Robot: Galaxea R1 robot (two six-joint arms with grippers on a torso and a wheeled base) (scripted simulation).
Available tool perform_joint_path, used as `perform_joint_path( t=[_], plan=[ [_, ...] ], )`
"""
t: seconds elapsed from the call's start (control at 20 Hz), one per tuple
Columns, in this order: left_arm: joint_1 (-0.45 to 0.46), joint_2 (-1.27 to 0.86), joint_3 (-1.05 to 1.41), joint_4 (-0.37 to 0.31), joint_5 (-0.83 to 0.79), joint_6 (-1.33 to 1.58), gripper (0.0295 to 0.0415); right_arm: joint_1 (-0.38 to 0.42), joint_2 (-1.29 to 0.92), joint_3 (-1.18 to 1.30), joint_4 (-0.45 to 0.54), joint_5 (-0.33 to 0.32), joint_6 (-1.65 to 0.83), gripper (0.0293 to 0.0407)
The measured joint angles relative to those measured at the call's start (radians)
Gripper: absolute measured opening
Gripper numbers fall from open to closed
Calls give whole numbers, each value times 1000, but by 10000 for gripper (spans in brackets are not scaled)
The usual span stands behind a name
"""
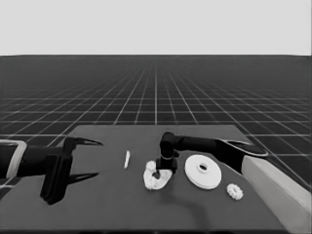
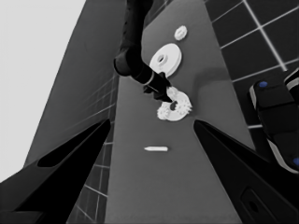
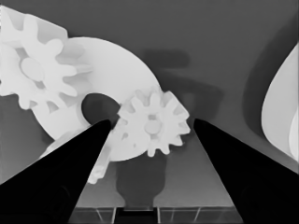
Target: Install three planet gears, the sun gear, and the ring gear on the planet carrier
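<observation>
While the left gripper point(image 1: 95, 158) is parked open at the table's left, the right gripper point(image 3: 149, 126) (fingers apart) is held over the smaller round part point(image 1: 155, 179); gears point(image 3: 152, 123) are seated there.

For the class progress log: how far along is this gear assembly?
Gears already sit on the smaller round part; the right wrist view shows at least two, one between the open right claw. Nothing is held. One gear and the larger round part remain loose. The left claw waits, open.
</observation>
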Motion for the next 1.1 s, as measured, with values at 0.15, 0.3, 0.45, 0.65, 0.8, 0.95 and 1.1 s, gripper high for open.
perform_joint_path(
  t=[0.15, 0.3, 0.45, 0.65, 0.8, 0.95, 1.1],
  plan=[
    [0, 0, 0, 0, 0, 0, 385, 53, -17, 57, 54, -29, 33, 385],
    [0, 0, 0, 0, 0, 0, 385, 136, -27, 98, 126, -52, 58, 385],
    [0, 0, 0, 0, 0, 0, 385, 151, -28, 102, 142, -55, 61, 385],
    [0, 0, 0, 0, 0, 0, 385, 150, -298, 521, 138, -59, 103, 385],
    [0, 0, 0, 0, 0, 0, 385, 145, -874, 659, 152, -1, -232, 385],
    [0, 0, 0, 0, 0, 0, 385, 146, -944, 591, 165, 20, -361, 385],
    [0, 0, 0, 0, 0, 0, 385, 146, -954, 575, 169, 24, -387, 385]
  ],
)
